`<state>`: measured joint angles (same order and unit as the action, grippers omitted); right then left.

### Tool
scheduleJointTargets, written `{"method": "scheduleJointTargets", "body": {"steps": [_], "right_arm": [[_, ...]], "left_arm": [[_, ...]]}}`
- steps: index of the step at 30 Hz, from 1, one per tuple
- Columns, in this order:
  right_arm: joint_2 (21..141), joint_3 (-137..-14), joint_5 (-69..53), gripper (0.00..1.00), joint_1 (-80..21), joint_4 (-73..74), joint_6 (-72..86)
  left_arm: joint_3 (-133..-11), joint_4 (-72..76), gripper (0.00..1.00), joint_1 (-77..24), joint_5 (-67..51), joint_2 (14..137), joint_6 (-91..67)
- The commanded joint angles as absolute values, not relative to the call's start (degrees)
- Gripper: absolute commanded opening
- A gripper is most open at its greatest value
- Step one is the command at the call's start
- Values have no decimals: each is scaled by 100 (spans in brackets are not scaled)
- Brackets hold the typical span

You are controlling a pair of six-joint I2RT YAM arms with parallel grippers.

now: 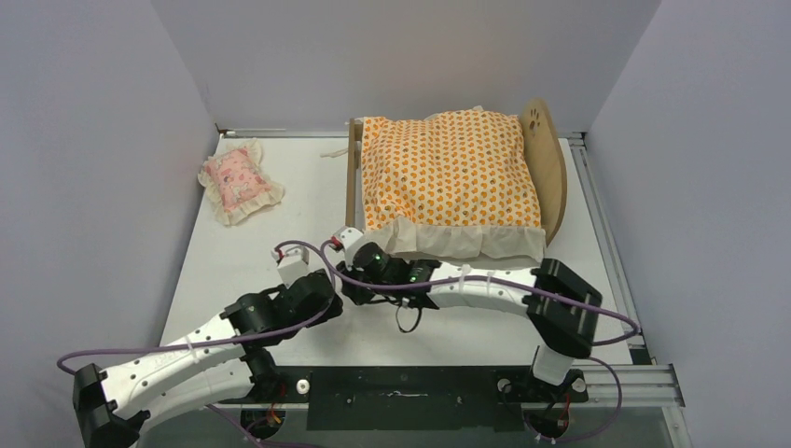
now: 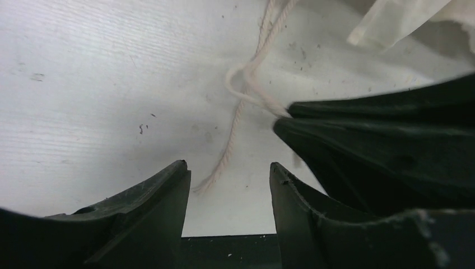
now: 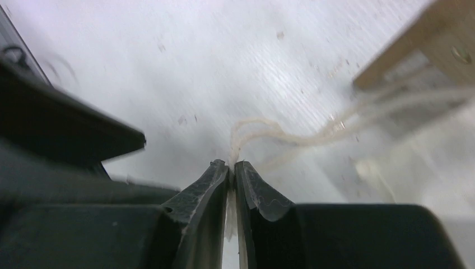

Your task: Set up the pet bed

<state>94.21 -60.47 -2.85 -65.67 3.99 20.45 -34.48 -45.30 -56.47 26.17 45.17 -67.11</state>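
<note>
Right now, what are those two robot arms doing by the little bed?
The right gripper is pinching a thin white cord beside the pet bed, near its footboard. The left gripper hangs open over the same cord. The orange cushion already lies on the bed. The pink pillow sits apart on the table, not yet on the bed.

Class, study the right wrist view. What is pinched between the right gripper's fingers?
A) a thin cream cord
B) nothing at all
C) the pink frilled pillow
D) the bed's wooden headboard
A: the right gripper is closed on the cream cord, which trails toward the pet bed frame; the pink pillow lies well apart from it.
</note>
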Motion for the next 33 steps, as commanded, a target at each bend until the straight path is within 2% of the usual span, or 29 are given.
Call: {"method": "scheduleJointTargets", "body": {"steps": [1,4,6,8,15,20,24,27,33], "right_arm": [[10399,-7256,-472,16,-6557,184,2537],[11099,-7960,-600,25,-6557,211,2646],[11192,-8155,-628,37,-6549,219,2674],[11061,-8025,-585,43,-6537,215,2551],[9754,-6106,-850,45,-6688,-539,1050],[9260,-5262,-1513,46,-6943,-784,-639],[9268,-5279,-2155,50,-6944,-600,-2043],[9732,-5870,-2648,51,-6943,111,-2893],[10397,-6494,-3106,47,-6978,772,-3419]], "left_arm": [[-3750,-5270,52,-5599,3413,4070,-6931],[-3731,-5502,52,-5590,3609,3787,-7041],[-3727,-5660,52,-5582,3722,3647,-7108],[-3724,-5807,53,-5574,3840,3520,-7209],[-3691,-5756,54,-5288,3899,3388,-6967],[-3674,-5083,54,-4397,3058,3651,-5996],[-3684,-4572,57,-3516,2106,3970,-5245],[-3719,-4359,58,-2960,1543,4254,-4818],[-3776,-4087,59,-2291,945,4575,-4309]]}}
